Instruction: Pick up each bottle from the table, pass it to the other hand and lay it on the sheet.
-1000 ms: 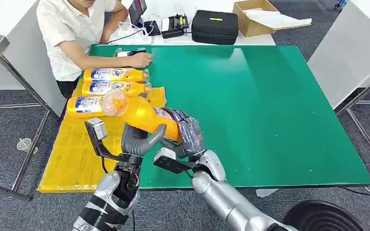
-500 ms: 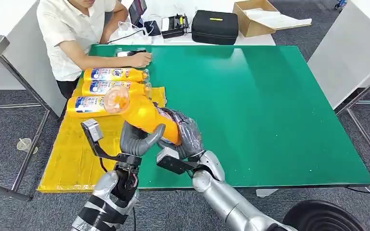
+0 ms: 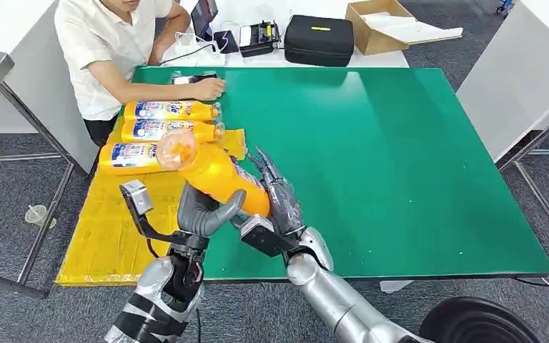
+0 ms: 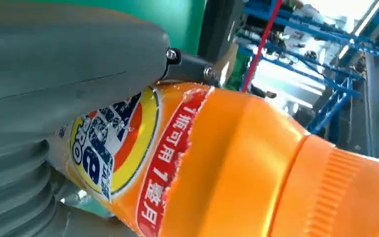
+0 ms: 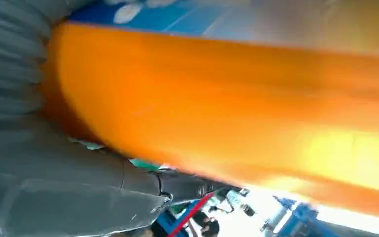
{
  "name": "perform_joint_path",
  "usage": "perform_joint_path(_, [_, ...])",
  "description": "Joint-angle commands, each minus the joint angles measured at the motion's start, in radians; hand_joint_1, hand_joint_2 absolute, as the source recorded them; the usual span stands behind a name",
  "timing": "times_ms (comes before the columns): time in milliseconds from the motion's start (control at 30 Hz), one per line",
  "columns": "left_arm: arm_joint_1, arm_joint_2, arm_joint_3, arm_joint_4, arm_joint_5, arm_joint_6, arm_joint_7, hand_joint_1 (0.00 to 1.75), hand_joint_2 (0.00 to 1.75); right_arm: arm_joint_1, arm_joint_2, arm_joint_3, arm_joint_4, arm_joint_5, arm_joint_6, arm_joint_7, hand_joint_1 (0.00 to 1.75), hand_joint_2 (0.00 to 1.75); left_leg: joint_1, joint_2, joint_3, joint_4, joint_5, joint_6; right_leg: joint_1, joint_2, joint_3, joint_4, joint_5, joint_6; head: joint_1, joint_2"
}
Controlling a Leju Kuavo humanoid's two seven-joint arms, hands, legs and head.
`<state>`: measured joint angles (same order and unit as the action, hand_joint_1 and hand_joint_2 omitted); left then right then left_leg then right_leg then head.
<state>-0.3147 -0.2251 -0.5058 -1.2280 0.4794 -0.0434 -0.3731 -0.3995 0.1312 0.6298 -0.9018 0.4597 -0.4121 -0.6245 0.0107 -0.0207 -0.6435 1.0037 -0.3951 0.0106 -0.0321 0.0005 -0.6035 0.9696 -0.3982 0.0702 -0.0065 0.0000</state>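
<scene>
An orange bottle (image 3: 214, 171) is held tilted above the table's near-left corner, cap end toward the yellow sheet (image 3: 107, 229). My left hand (image 3: 204, 211) grips its lower body from below; the left wrist view shows the thumb (image 4: 54, 74) lying across the label of the bottle (image 4: 217, 163). My right hand (image 3: 279, 200) stands just right of the bottle with its fingers straightened and spread upward. In the right wrist view the bottle (image 5: 227, 113) lies close against the palm (image 5: 54, 187). Three more orange bottles (image 3: 168, 111) (image 3: 168, 131) (image 3: 129, 157) lie side by side on the sheet.
A person (image 3: 114, 50) sits at the far left corner of the green table (image 3: 400, 164), one hand resting by a phone (image 3: 193, 78). A black case (image 3: 319, 39) and a cardboard box (image 3: 382, 25) stand behind the table.
My right hand's fingers, wrapped around the bottle before, have opened and straightened. The bottle stays in my left hand and has tipped slightly more upright.
</scene>
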Motion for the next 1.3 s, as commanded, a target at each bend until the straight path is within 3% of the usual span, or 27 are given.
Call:
perform_joint_path(33, [-0.041, 0.133, -0.036, 0.003, -0.269, 0.194, 0.015, 1.75, 1.75, 0.049, -0.019, -0.250, 0.111, 0.056, -0.286, -0.048, 0.00, 0.00, 0.001, 0.001, 0.009, -0.001, -0.003, 0.000, 0.002, -0.001, 0.009, -0.002, -0.003, -0.005, 0.000, 0.000])
perform_joint_path(67, [-0.041, 0.149, -0.025, -0.004, -0.313, 0.212, 0.018, 1.75, 1.75, 0.069, 0.004, -0.368, 0.105, 0.118, -0.286, -0.071, 0.00, 0.00, 0.000, 0.000, 0.006, -0.002, -0.001, 0.000, 0.001, -0.001, 0.006, -0.002, -0.001, -0.003, 0.000, 0.000])
perform_joint_path(133, [-0.039, 0.163, -0.007, -0.014, -0.326, 0.209, 0.020, 1.75, 1.75, 0.081, 0.001, -0.402, 0.096, 0.134, -0.286, -0.074, 0.00, 0.00, 0.000, 0.000, 0.007, -0.002, -0.001, 0.000, 0.001, -0.002, 0.007, -0.002, -0.002, -0.004, 0.000, 0.000])
perform_joint_path(200, [-0.031, 0.183, 0.012, -0.031, -0.391, 0.221, 0.037, 1.75, 1.75, 0.126, 0.036, -0.572, 0.011, 0.274, -0.286, -0.074, 0.00, 0.00, 0.000, 0.002, 0.007, -0.002, -0.002, 0.000, 0.001, 0.000, 0.007, -0.002, -0.002, -0.004, 0.000, 0.000])
perform_joint_path(267, [-0.023, 0.221, 0.025, -0.054, -0.490, 0.253, 0.044, 1.75, 1.75, 0.172, 0.034, -0.625, -0.082, 0.261, -0.286, -0.074, 0.00, 0.00, 0.001, 0.002, 0.009, -0.001, -0.003, -0.001, 0.002, 0.000, 0.008, 0.000, -0.003, -0.006, 0.000, 0.000])
perform_joint_path(300, [-0.026, 0.270, 0.033, -0.066, -0.640, 0.310, 0.072, 1.75, 1.75, 0.223, 0.031, -0.666, -0.188, 0.266, -0.286, -0.074, 0.00, 0.00, 0.002, 0.003, 0.010, 0.000, -0.004, -0.001, 0.003, 0.000, 0.010, 0.000, -0.004, -0.008, 0.000, 0.000])
perform_joint_path(367, [-0.029, 0.305, 0.082, -0.071, -0.682, 0.306, 0.093, 1.75, 1.75, 0.260, 0.007, -0.655, -0.246, 0.218, -0.286, -0.074, 0.00, 0.00, 0.001, 0.000, 0.007, 0.001, -0.004, -0.001, 0.003, -0.002, 0.008, 0.000, -0.004, -0.006, 0.000, 0.000])
perform_joint_path(500, [-0.047, 0.305, 0.174, -0.081, -0.773, 0.287, 0.099, 1.75, 1.75, 0.297, -0.032, -0.561, -0.242, 0.184, -0.286, -0.074, 0.00, 0.00, 0.001, 0.002, 0.003, 0.000, -0.002, 0.000, 0.002, 0.000, 0.003, 0.000, -0.002, -0.003, 0.000, 0.000])
perform_joint_path(533, [-0.061, 0.311, 0.173, -0.066, -0.850, 0.315, 0.103, 1.75, 1.75, 0.296, -0.037, -0.529, -0.233, 0.171, -0.286, -0.074, 0.00, 0.00, 0.002, 0.004, 0.010, 0.002, -0.007, -0.001, 0.004, 0.001, 0.010, 0.001, -0.006, -0.007, 0.000, 0.000])
perform_joint_path(567, [-0.099, 0.342, 0.139, -0.006, -1.069, 0.383, 0.166, 1.75, 1.75, 0.290, -0.043, -0.478, -0.223, 0.159, -0.286, -0.074, 0.00, 0.00, 0.002, 0.003, 0.004, 0.001, -0.003, -0.001, 0.003, 0.001, 0.004, 0.000, -0.003, -0.004, 0.000, 0.000])
perform_joint_path(667, [-0.177, 0.346, 0.140, 0.154, -1.173, 0.356, 0.179, 1.75, 1.75, 0.274, -0.038, -0.430, -0.214, 0.134, -0.286, -0.074, 0.00, 0.00, 0.002, 0.003, 0.006, 0.001, -0.003, -0.001, 0.003, 0.000, 0.005, 0.001, -0.003, -0.006, 0.000, 0.000])
perform_joint_path(700, [-0.185, 0.340, 0.148, 0.172, -1.168, 0.357, 0.172, 1.75, 1.75, 0.269, -0.037, -0.420, -0.209, 0.124, -0.286, -0.074, 0.00, 1.75, 0.001, 0.003, 0.003, 0.000, -0.002, -0.001, 0.002, 0.001, 0.002, 0.001, -0.002, -0.004, 0.000, 0.000])
perform_joint_path(967, [-0.201, 0.344, 0.127, 0.206, -1.245, 0.366, 0.188, 1.75, 1.75, 0.259, -0.044, -0.414, -0.181, 0.095, -0.286, -0.074, 0.00, 1.75, 0.002, 0.002, 0.005, 0.000, -0.002, -0.001, 0.002, -0.001, 0.004, 0.000, -0.002, -0.005, 0.000, 0.000])
perform_joint_path(1100, [-0.314, 0.368, 0.031, 0.392, -1.378, 0.126, 0.270, 1.75, 1.75, 0.250, -0.065, -0.385, -0.160, 0.020, -0.286, -0.074, 0.00, 1.75, 0.002, 0.003, 0.007, 0.001, -0.003, -0.002, 0.003, -0.001, 0.007, 0.000, -0.003, -0.007, 0.000, 0.000])
perform_joint_path(1300, [-0.436, 0.283, -0.022, 0.654, -1.351, -0.086, 0.270, 1.75, 1.75, 0.210, -0.078, -0.321, -0.135, -0.052, -0.286, -0.074, 0.00, 1.75, 0.001, 0.001, 0.002, 0.000, 0.000, -0.001, 0.002, -0.001, 0.001, 0.000, -0.001, -0.004, 0.000, 0.000])
